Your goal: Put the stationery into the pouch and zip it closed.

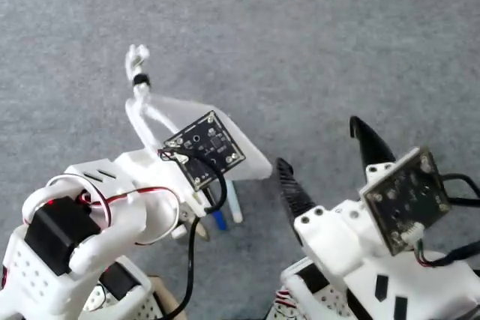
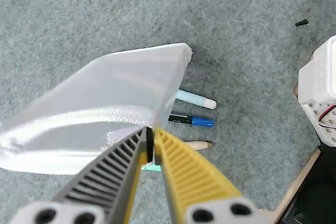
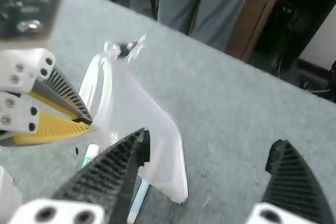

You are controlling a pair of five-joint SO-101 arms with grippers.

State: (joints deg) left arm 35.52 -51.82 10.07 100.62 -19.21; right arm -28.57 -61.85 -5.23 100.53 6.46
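**Left pincer nips the pouch rim, right pincer gapes alongside**

Left pincer (image 2: 149,136), low centre of its wrist view: grey and yellow jaws are squeezed together, with the pouch (image 2: 123,90) caught between them right at the zip (image 2: 89,119). It's a thin bite on soft, translucent material that sags away from the hold. I'd call it light, floppy and a bit slick, likely to slip out under a sideways tug. The stitched zip band looks the firmest place to hold. The pull tab (image 1: 138,56), upper left of the high view, is the spot for closing.

Right pincer (image 3: 210,148), across the bottom of its wrist view: black jaws are spread wide, holding nothing and touching nothing I can make out. It sits just beside the pouch's corner.

Moving outward, the pens (image 2: 193,120) lie right of centre in the left wrist view, on the bench (image 2: 252,19). They're side by side, one end of each hidden behind the pouch's edge, and not inside it. One is pale, one blue-tipped, one pencil-like. They look stiff, light and round, so they're apt to roll, and are best taken across mid-barrel. Whether the zip is open, I can't tell.
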